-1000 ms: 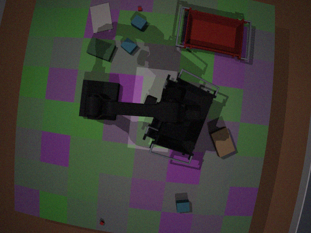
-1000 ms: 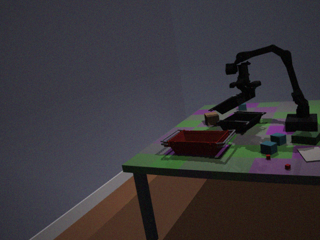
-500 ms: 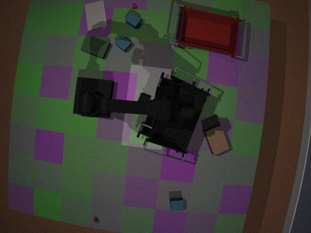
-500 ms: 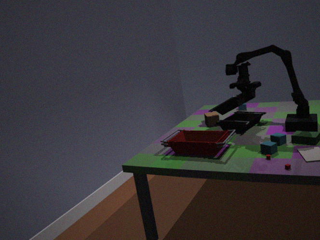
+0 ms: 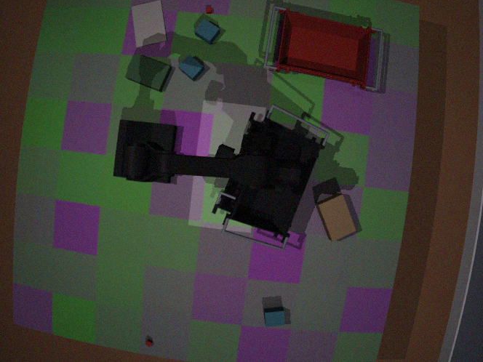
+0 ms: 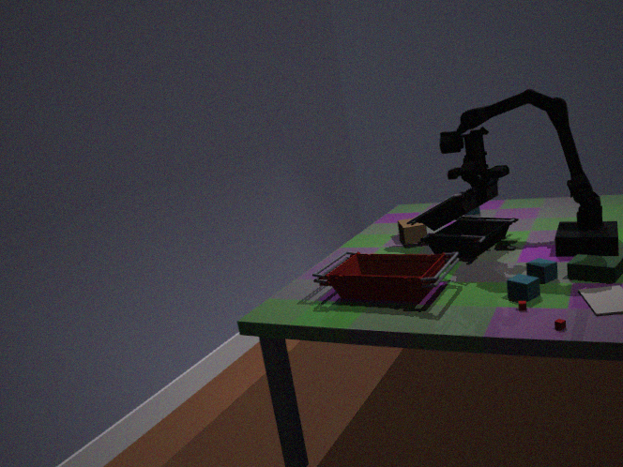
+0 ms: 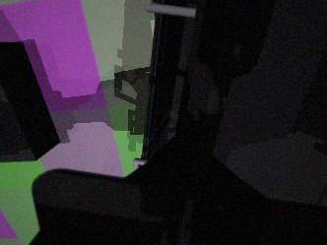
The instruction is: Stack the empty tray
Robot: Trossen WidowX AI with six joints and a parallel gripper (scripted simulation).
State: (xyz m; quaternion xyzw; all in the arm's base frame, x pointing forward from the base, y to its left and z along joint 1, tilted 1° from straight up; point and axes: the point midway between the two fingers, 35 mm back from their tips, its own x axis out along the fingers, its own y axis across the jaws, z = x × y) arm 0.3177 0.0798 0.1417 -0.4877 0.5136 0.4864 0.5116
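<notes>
My gripper (image 6: 483, 188) is shut on one long side of the black empty tray (image 5: 278, 212) (image 6: 442, 214). It holds that tray in the air, tilted, with the side away from the robot's base lower. Its wire bars (image 5: 298, 118) stick out past its ends. The black loaded tray (image 6: 457, 247) stands on the table beneath it. Of its wire bars, a short piece (image 5: 227, 195) (image 7: 172, 10) shows past the held tray and appears to lie swung in across the top. Most of this tray and its load are hidden or too dark to make out.
A red tray (image 5: 322, 47) (image 6: 385, 287) with its bars out stands at one side. A tan block (image 5: 337, 217) (image 6: 411, 232) is close to the trays. Blue blocks (image 5: 206, 31) (image 6: 523, 287), a dark green box (image 5: 148, 73), a white sheet (image 5: 149, 23) and small red cubes (image 5: 209, 9) lie around.
</notes>
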